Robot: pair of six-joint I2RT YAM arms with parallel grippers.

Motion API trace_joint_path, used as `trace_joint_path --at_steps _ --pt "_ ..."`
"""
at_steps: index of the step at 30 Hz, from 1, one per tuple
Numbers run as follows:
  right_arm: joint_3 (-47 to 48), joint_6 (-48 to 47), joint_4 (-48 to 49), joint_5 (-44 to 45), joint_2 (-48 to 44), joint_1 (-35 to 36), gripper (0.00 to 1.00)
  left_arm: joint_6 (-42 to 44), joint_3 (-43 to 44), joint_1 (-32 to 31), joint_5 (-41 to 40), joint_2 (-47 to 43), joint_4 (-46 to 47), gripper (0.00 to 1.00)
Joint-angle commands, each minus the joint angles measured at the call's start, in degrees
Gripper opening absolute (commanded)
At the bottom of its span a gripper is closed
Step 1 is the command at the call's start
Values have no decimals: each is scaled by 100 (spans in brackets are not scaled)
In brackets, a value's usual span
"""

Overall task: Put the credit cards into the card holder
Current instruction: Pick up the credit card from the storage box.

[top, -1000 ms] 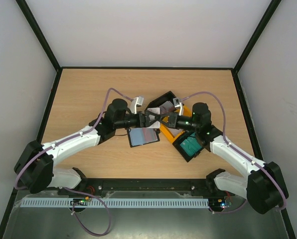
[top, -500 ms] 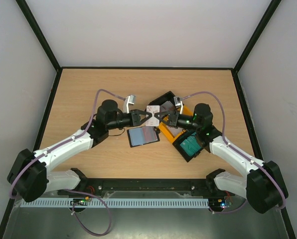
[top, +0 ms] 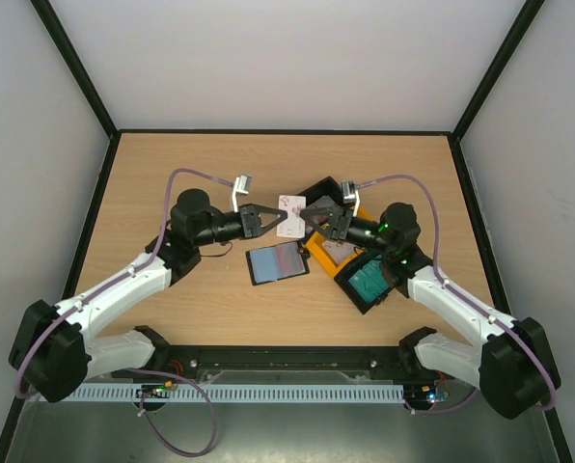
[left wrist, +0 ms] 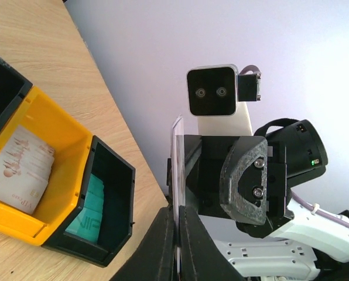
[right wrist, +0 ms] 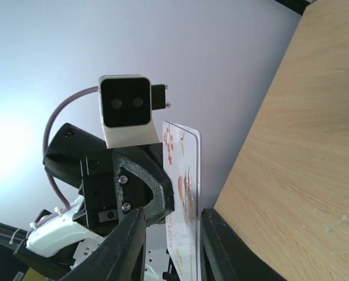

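Note:
A red-and-white credit card [top: 290,214] hangs in the air above the table, pinched at its left edge by my left gripper [top: 271,220], which is shut on it. In the left wrist view the card [left wrist: 175,158] shows edge-on between the closed fingers [left wrist: 163,240]. My right gripper [top: 313,211] faces it from the right with its jaws apart. The card [right wrist: 183,193] stands between them, gripped only by the left gripper. The card holder [top: 276,261] lies open on the table below, pale blue lining up. More red-and-white cards [left wrist: 16,170] and teal cards [left wrist: 91,206] lie in the bins.
Joined bins sit under the right arm: a black one [top: 321,188] at the back, a yellow one [top: 323,254] in the middle and a black one [top: 365,281] holding teal cards. Black-edged walls close in the table on three sides.
The left gripper has shut on the card and the right gripper has opened off it. The left arm has drawn back to the left and the card has moved slightly left with it.

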Motion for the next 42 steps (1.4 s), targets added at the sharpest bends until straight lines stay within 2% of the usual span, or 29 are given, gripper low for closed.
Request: trace_joint_path --at_steps 1,14,19,21,23,29,42 --pt "-90 102 591 291 -360 31 26 -293 -103 171 195 -224 215 3" --pt "151 -434 145 -157 -94 141 25 -580 -88 203 477 -250 589 3" --pt "210 -544 -44 -121 54 143 12 -604 -95 206 476 -264 632 3" --pt "199 -545 -48 -80 62 147 10 -606 -106 204 476 -278 629 2" --pt "182 -548 -33 -72 50 144 10 -605 -113 204 449 -286 623 2" --pt "156 -639 -200 147 -78 150 22 -582 -144 212 344 -324 570 2" --pt "122 -617 -220 196 -48 152 22 -563 -185 221 235 -420 524 2"
